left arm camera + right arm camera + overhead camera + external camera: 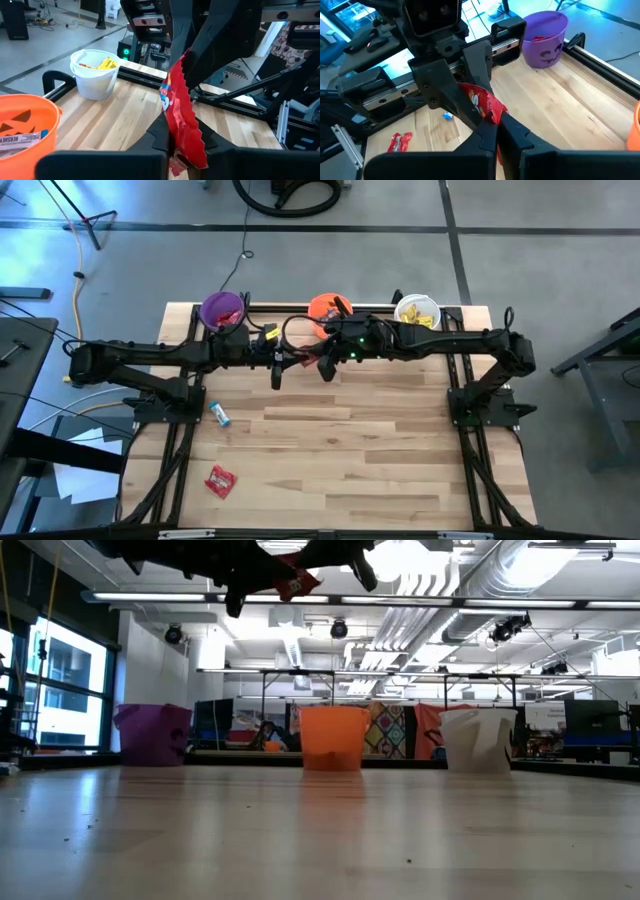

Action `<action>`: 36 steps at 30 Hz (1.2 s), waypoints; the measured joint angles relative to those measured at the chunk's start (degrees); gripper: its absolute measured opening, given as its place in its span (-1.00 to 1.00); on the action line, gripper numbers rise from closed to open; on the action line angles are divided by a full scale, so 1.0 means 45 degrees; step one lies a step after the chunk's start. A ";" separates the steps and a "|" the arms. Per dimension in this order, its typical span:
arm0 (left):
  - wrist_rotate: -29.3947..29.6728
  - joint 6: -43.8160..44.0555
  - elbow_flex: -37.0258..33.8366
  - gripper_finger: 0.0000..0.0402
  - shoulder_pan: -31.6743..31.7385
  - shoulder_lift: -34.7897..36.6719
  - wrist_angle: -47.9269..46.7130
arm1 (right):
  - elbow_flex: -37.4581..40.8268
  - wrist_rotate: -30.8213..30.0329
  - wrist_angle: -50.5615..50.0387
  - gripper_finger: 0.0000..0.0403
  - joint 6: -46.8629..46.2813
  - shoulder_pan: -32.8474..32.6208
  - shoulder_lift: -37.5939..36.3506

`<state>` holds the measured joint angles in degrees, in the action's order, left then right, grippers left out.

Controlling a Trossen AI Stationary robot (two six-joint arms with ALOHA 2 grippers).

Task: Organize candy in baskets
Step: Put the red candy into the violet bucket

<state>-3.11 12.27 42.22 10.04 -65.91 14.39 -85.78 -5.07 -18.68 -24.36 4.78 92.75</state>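
Both my grippers meet above the far middle of the worktop [340, 440], just in front of the orange bucket [322, 308]: my left gripper [182, 142] and my right gripper [497, 132] are each clamped on the same red packet [180, 110]. Three buckets line the far edge, with purple [222, 310] left and white [417, 311] right. The near worktop is wide open, holding only one blue bar [220, 415] and one other red packet [220, 480] near the left edge.

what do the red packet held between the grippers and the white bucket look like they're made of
Red crinkled candy packet: seemingly thin glossy plastic film, judging by its creases, sheen and zigzag-cut edge. Small round white bucket: probably moulded plastic with a smooth, slightly shiny wall and thin rim.
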 joint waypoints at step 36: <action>0.3707 -0.0894 0.3140 -0.98 0.9672 0.0120 -1.4352 | -0.0005 -0.1400 -0.0039 0.18 0.0334 0.1165 -0.0631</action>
<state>13.58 8.25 56.34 53.57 -65.37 -50.19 -85.80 -11.37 -18.85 -22.85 10.02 89.91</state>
